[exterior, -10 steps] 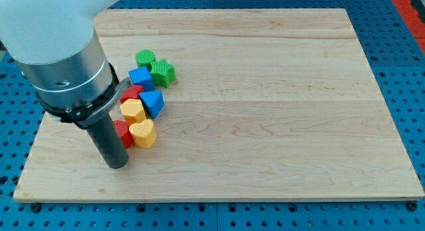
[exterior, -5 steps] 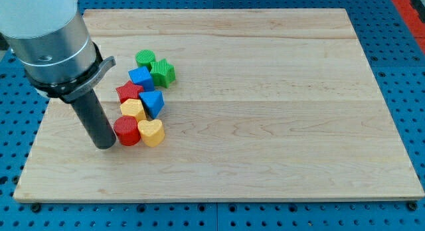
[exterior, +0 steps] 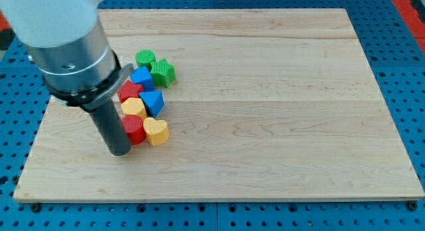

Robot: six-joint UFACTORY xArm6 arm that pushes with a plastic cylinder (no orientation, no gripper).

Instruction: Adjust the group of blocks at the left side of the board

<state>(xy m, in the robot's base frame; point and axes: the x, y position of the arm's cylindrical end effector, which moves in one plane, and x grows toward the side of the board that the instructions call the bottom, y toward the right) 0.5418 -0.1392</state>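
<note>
My tip (exterior: 119,151) stood on the table (exterior: 265,125), touching the view's left side of the red cylinder (exterior: 135,129); the arm carried no hand, only this rod. The yellow heart block (exterior: 157,131) lay against the cylinder's right. Just above the cylinder sat another yellow block (exterior: 134,107), with a blue block (exterior: 153,101) to its right. Higher up were a red block (exterior: 129,91), a second blue block (exterior: 141,76), a green cylinder (exterior: 145,58) and a green block (exterior: 163,72), all near together.
</note>
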